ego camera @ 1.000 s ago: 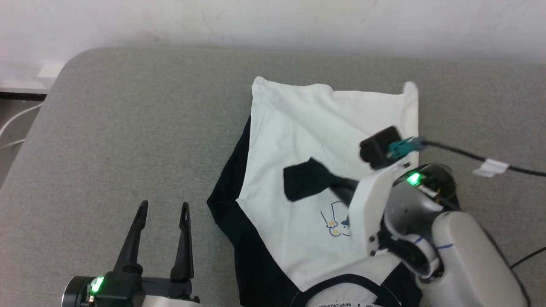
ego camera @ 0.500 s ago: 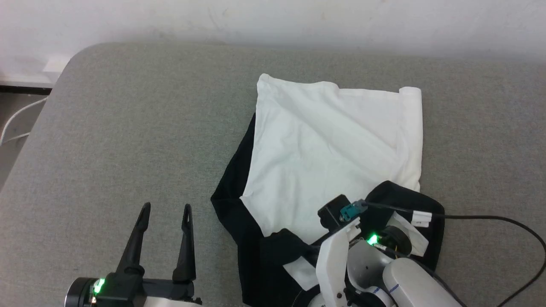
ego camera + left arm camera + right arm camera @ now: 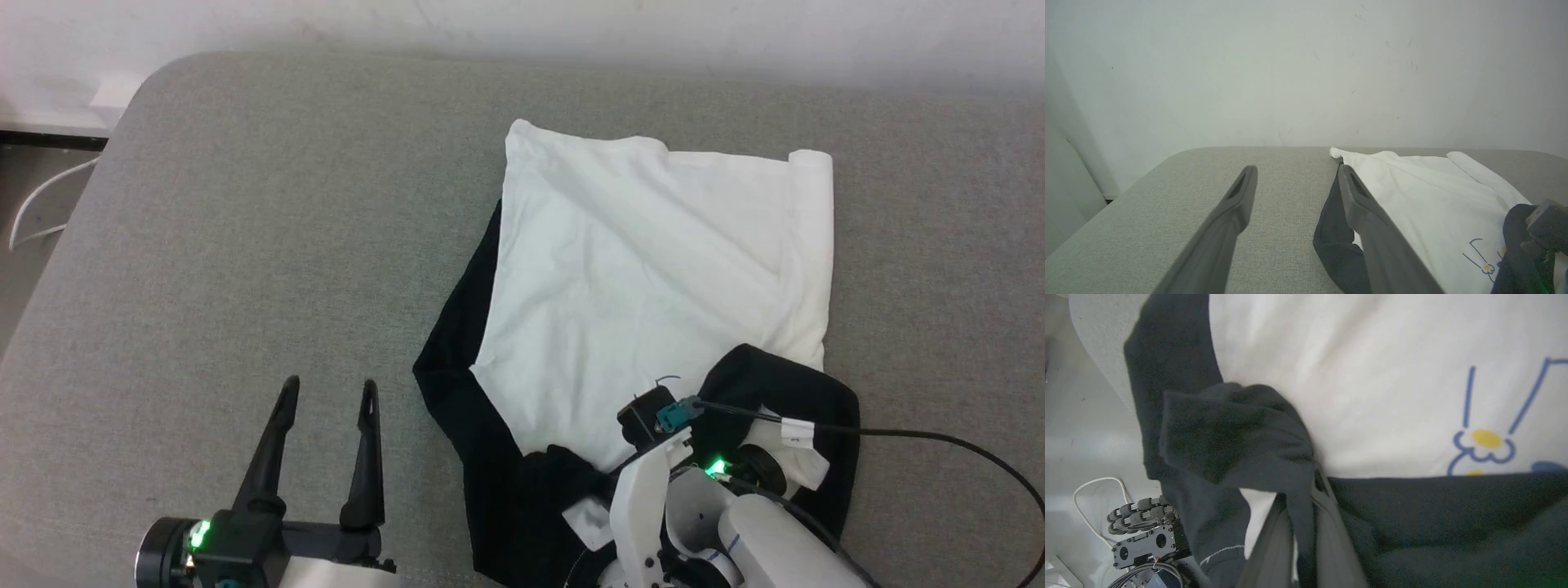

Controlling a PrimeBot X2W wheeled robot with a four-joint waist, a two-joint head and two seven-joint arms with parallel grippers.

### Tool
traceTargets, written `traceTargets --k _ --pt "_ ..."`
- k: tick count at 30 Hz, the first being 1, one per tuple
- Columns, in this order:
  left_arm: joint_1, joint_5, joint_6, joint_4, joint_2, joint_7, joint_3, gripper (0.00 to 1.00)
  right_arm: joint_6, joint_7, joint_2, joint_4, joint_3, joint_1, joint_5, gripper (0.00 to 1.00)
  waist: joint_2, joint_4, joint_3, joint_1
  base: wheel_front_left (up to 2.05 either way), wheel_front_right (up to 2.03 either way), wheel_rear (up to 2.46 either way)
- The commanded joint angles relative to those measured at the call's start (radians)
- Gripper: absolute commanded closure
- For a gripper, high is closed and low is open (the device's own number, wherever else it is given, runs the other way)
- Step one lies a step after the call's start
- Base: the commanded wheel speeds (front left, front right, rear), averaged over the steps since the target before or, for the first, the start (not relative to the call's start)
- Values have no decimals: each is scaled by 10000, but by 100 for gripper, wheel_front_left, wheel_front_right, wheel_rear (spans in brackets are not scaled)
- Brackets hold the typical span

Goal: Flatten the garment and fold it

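In the head view the garment (image 3: pixel 653 269) lies on the grey padded surface (image 3: pixel 245 204), just right of the left gripper (image 3: pixel 331 384), whose fingers stand spread and empty. The left wrist view shows its black sleeve edge near that gripper's right-hand finger. In the right wrist view the right gripper (image 3: pixel 1310 486) pinches a bunched black sleeve fold over the white body.

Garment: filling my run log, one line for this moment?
garment: white body spread | right end effector: shut on black sleeve | left end effector: open, off garment
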Motion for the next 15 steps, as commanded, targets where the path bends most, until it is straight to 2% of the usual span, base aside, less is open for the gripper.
traceTargets --k 1,2,3,4,5,6,10,12,15 --pt "-208 -30 -40 47 -25 -47 -28 0 -107 -87 -107 529 -60 -106 -97 100 -1 29 21 1 0 0 0" --pt "-224 -35 -39 63 -27 -47 -38 0 -107 -161 -98 720 -41 -178 -96 100 -1 37 18 1 0 0 0" --pt "-235 -40 -38 81 -29 -47 -48 0 -107 -202 -91 892 -14 -242 -75 86 -1 42 8 1 0 0 0" --pt "-240 -45 -36 99 -30 -47 -56 0 -107 -217 -88 978 90 -305 -15 62 -1 44 -10 1 0 0 0" --pt "-238 -52 -33 116 -32 -47 -60 0 -107 -207 -86 1010 212 -372 49 3 -1 38 -37 1 0 0 0" --pt "-228 -59 -31 133 -34 -47 -61 0 -107 -167 -85 989 324 -434 140 0 -1 26 -69 1 0 0 0" --pt "-117 -77 -5 162 -37 -47 16 0 -107 396 -82 387 881 -705 511 0 -1 -127 -243 1 0 0 0" --pt "-19 -76 16 163 -39 -47 71 0 -107 723 -119 -160 895 -833 638 0 -1 -248 -371 1 0 0 0" --pt "116 -68 9 160 -40 -47 109 0 -107 1171 -553 -1288 557 -874 768 0 -1 -408 -563 1 0 0 0"
